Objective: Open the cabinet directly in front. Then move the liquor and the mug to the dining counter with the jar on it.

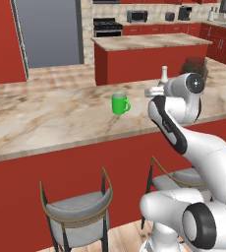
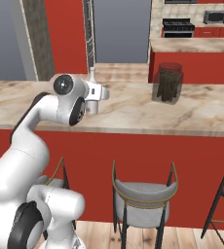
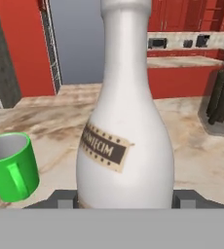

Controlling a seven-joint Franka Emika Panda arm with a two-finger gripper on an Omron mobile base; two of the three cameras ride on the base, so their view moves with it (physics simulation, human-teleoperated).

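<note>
Claw (image 3: 124,198) pinching the liquor (image 3: 125,131) low on its body, 1 dark finger tip (image 3: 64,198) on each side of the bottle. Liquor upright over the dining bench (image 1: 46,118), tan label facing the hand camera; cannot tell whether its base rests on the marbled top or hangs just above it. From the left base view, narrow neck poking up behind the white wrist. Mug (image 1: 120,104) standing upright on the same bench, just to the left of the liquor, loop handle turned toward the bottle's side, greyish inside visible from the hand camera. Jar (image 2: 168,82) dark and boxy, standing on the bench to the right of the liquor, apart from it. At least 3 grey-seated stools (image 2: 143,194) tucked against the plain red front below. Shorter red island (image 1: 152,54) beyond the bench.
</note>
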